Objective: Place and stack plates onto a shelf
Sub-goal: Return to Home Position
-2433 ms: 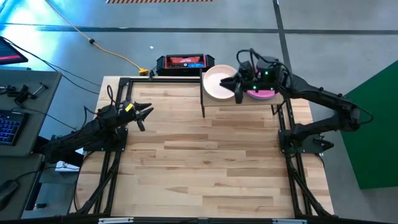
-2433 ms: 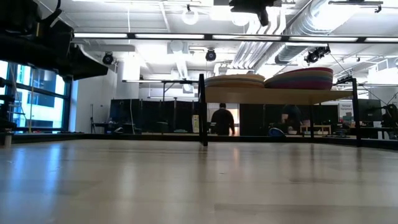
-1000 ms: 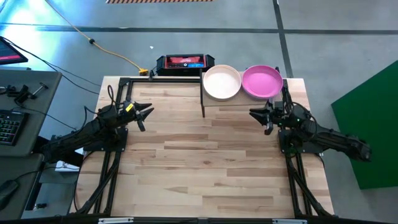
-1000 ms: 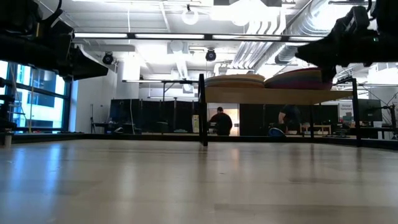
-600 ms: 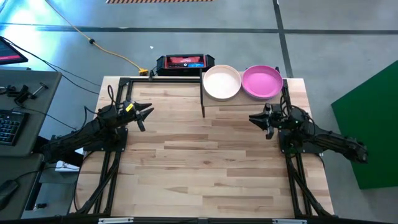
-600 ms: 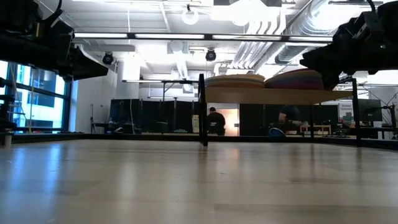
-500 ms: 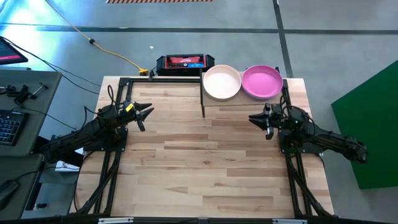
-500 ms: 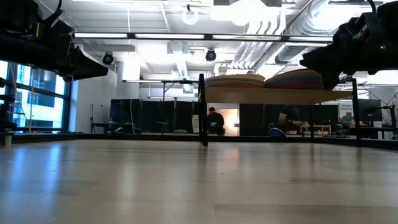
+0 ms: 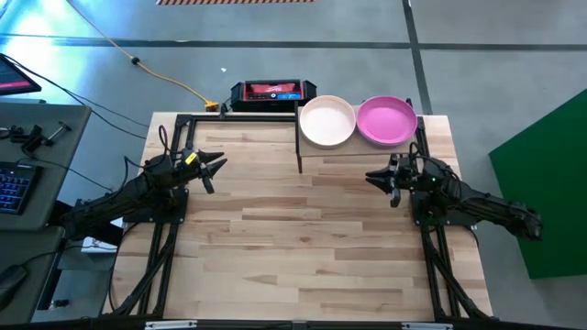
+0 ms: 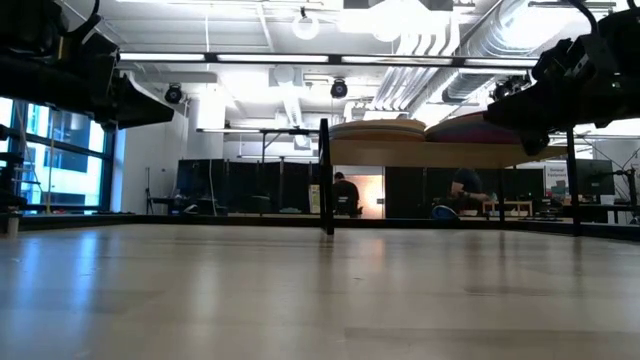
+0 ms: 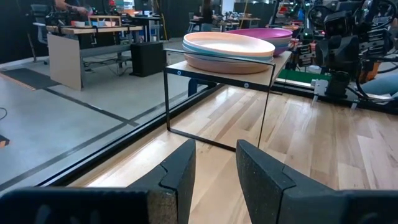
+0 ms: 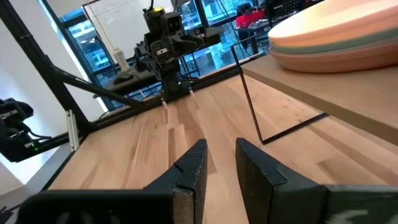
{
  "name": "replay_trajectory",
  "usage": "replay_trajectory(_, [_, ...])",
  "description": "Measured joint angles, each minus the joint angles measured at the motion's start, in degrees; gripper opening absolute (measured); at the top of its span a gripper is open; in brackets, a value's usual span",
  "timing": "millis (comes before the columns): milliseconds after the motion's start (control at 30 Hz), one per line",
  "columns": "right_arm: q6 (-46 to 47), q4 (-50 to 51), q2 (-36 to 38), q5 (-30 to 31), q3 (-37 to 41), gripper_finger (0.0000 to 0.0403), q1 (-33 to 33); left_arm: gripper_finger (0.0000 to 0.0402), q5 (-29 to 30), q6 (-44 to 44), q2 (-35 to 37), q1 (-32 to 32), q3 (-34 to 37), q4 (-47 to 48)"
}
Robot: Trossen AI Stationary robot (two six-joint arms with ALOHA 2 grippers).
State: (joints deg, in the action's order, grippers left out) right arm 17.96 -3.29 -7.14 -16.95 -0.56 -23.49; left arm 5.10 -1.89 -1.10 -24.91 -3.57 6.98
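Observation:
The shelf (image 9: 358, 150) stands at the table's far edge, right of centre, on black legs. It bears two stacks of plates: one topped by a cream-white plate (image 9: 327, 121), one topped by a magenta plate (image 9: 386, 120). In the low view the stacks (image 10: 378, 129) (image 10: 470, 128) rest on the board (image 10: 430, 153). My right gripper (image 9: 374, 176) hovers open just near of the shelf's right half, holding nothing. My left gripper (image 9: 216, 166) waits open above the table's left side, pointing right. The left wrist view shows the shelf (image 11: 281, 59) ahead and the right wrist view shows its stack (image 12: 336, 43).
A black box with a red and blue label (image 9: 272, 91) lies at the far edge, left of the shelf. Bare wooden tabletop (image 9: 303, 247) spreads between the arms and toward the near edge. A person (image 10: 345, 194) shows far back in the room.
The right gripper has drawn back from above the cream-white stack on the shelf toward the near edge and come down in front of the shelf, empty. Over the last second it has only crept slightly toward the table's left. The plate stacks and left arm stayed still.

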Motion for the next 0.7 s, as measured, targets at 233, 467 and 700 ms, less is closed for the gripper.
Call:
replay_trajectory(233, [0.00,-0.04,0.00,0.14,0.02,0.0066,0.21,0.0104,0.05,-0.02,0.00,0.55,0.00,-0.01])
replay_trajectory(467, [0.00,-0.13,0.23,0.21,0.02,0.0066,5.80,0.0104,0.02,-0.02,0.39,5.17,0.00,-0.01])
replay_trajectory(700, [0.00,-0.14,1.46,0.17,0.04,0.0066,13.62,0.0104,0.02,-0.02,0.90,11.73,0.00,-0.04])
